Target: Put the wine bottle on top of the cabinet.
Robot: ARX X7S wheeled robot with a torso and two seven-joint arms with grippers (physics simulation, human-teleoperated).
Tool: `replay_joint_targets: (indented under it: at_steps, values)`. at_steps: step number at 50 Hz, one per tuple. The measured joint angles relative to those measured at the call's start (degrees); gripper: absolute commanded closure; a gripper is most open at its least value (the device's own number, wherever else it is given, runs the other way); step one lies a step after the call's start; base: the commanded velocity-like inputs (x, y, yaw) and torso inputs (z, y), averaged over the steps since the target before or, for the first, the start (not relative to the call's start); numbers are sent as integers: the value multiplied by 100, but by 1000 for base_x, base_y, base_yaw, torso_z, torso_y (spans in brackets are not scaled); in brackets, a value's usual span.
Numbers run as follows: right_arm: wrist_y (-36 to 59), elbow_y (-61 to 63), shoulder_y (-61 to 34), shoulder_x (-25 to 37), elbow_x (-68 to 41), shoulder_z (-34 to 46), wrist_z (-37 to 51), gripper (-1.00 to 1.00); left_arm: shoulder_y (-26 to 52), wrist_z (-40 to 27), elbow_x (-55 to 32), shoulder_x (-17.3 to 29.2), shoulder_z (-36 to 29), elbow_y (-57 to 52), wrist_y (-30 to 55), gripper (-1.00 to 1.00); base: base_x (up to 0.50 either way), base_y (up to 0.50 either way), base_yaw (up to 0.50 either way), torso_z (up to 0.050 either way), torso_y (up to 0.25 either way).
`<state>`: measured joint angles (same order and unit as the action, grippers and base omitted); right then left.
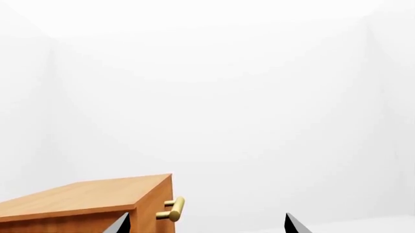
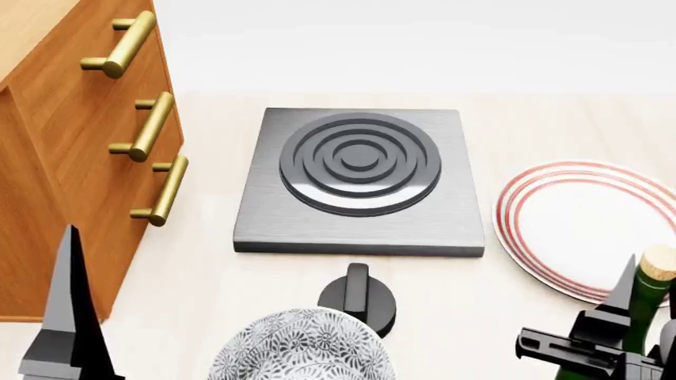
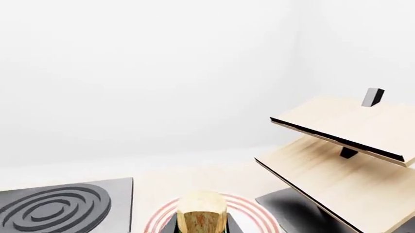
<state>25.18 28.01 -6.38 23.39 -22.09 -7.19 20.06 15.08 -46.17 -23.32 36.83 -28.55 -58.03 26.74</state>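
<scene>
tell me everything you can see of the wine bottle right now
The wine bottle shows only in part, at the head view's lower right edge: dark green glass neck, tan cork top, standing upright. The right gripper sits around it, black fingers against the neck. Behind it lies the red-ringed plate. Body and label are out of view.
</scene>
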Motion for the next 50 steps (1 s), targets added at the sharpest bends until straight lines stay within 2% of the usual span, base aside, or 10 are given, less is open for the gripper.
replay_joint_targets:
  at_steps: [25, 50]
  values:
    - [1021, 968, -993, 475, -309, 203, 131, 100, 30, -47, -4, 50, -130, 87, -72, -100, 0, 0, 0, 0, 1]
    - [1663, 1188, -2416, 69, -1173, 1028, -212, 100, 174, 108, -93, 23, -461, 218, 93, -100, 0, 0, 0, 0, 0]
